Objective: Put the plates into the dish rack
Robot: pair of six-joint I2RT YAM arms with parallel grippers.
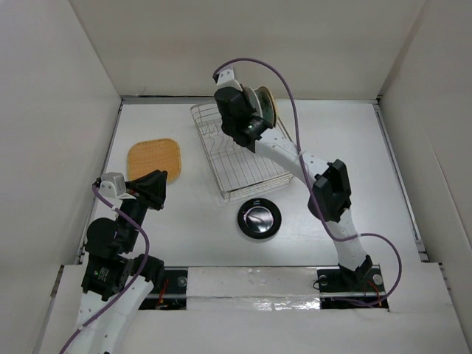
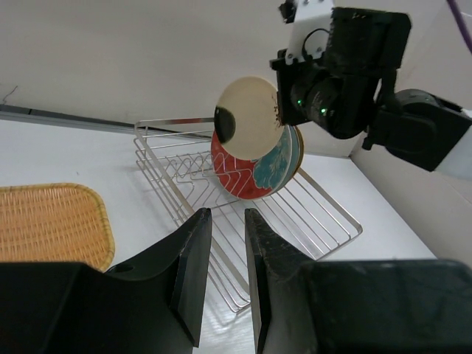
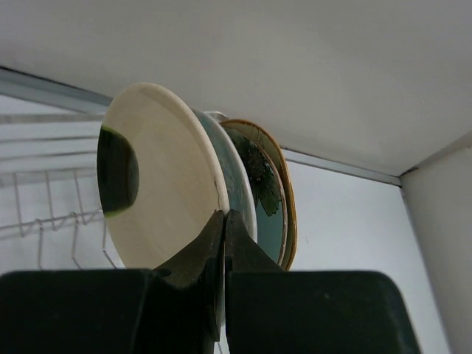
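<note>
The silver wire dish rack (image 1: 234, 158) lies mid-table. My right gripper (image 3: 224, 217) is shut on the rim of the small cream plate (image 3: 166, 184) and holds it upright over the rack's far end (image 1: 254, 110). Close behind it stand the pale green plate (image 3: 237, 173) and a leaf-patterned plate with a tan rim (image 3: 284, 195). The left wrist view shows the cream plate (image 2: 251, 118) in front of the red plate with teal flower (image 2: 247, 181). The glossy black plate (image 1: 259, 218) lies in front of the rack. The orange-tan woven plate (image 1: 155, 158) lies left of it. My left gripper (image 1: 151, 188) is open and empty beside the orange-tan plate.
White walls enclose the table on the left, back and right. The right arm's elbow (image 1: 332, 190) hangs right of the rack and the black plate. A purple cable (image 1: 291, 103) loops above the plates.
</note>
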